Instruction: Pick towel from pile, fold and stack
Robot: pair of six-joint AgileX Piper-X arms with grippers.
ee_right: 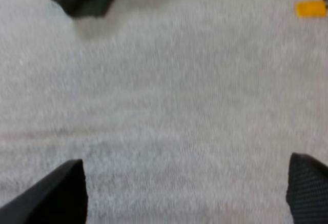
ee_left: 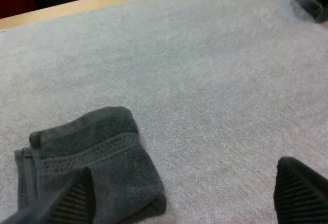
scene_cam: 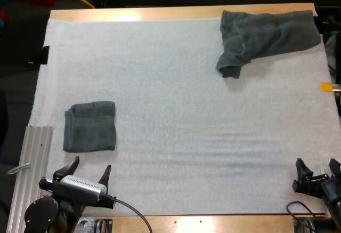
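Left gripper [scene_cam: 90, 165] hangs high at the near edge of the mat [scene_cam: 186, 110], fingers spread, just in front of the folded towel [scene_cam: 89, 126]; right gripper [scene_cam: 317, 165], near right corner, gapes empty too

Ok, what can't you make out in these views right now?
Folded dark grey-green towel: left wrist view, near corner behind a finger of the left claw.
Crumpled dark grey-green towel: right wrist view cuts it off; in the high view its folds hide whether it is one towel.
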